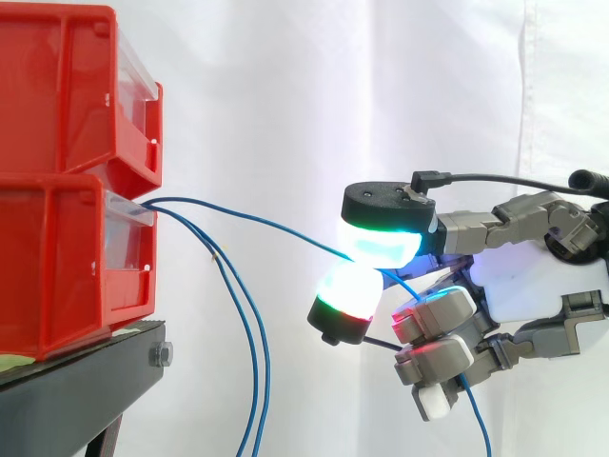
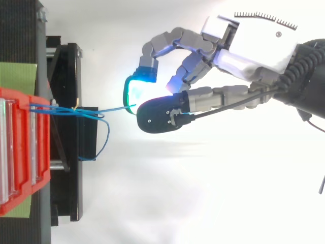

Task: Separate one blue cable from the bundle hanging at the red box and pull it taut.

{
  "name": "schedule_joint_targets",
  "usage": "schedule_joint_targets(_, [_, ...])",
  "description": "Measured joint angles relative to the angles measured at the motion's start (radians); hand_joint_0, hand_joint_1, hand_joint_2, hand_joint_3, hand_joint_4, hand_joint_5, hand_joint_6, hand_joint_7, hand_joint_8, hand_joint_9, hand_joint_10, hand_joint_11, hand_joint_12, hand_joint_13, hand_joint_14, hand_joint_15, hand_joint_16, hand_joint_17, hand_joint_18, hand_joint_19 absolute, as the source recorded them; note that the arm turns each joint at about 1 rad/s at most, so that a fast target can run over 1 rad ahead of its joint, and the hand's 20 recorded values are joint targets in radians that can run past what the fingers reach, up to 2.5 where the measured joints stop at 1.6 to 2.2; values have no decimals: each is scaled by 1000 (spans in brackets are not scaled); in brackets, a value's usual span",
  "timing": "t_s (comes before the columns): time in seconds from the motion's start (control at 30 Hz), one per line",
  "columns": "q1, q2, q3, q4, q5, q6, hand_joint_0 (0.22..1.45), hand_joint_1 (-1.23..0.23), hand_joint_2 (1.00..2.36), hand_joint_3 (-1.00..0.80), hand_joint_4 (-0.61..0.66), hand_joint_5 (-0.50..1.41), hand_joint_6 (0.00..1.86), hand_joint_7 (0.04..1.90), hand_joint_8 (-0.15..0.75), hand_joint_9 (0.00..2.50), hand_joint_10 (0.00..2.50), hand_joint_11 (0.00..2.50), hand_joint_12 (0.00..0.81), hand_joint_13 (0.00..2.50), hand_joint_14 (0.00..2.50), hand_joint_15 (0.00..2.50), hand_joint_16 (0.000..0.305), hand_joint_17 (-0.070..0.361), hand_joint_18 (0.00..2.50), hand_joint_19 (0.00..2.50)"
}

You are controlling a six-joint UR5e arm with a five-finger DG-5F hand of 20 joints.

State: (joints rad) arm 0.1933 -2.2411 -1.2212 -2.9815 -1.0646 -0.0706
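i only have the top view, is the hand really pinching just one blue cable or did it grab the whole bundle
Observer: Just one. From the side, a single blue cable passes between two pads of the hand, while two other cables hang down apart from it.
Operator: is it taut yet
Observer: Nearly. It slopes down from the top front of the lower red bin to the pads in an almost straight line, with a slight bow.
Operator: any slack behind the hand
Observer: Yes, its loose end hangs down below the fingers.
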Motion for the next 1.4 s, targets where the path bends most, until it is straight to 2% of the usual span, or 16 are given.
schedule_joint_targets(1.4, [0, 0, 0, 0, 0, 0, 697, -710, 1027, -182, -100, -204, 934, 1102, 256, 1104, 288, 1596, 302, 1106, 1, 1663, 41, 93, 723, 799])
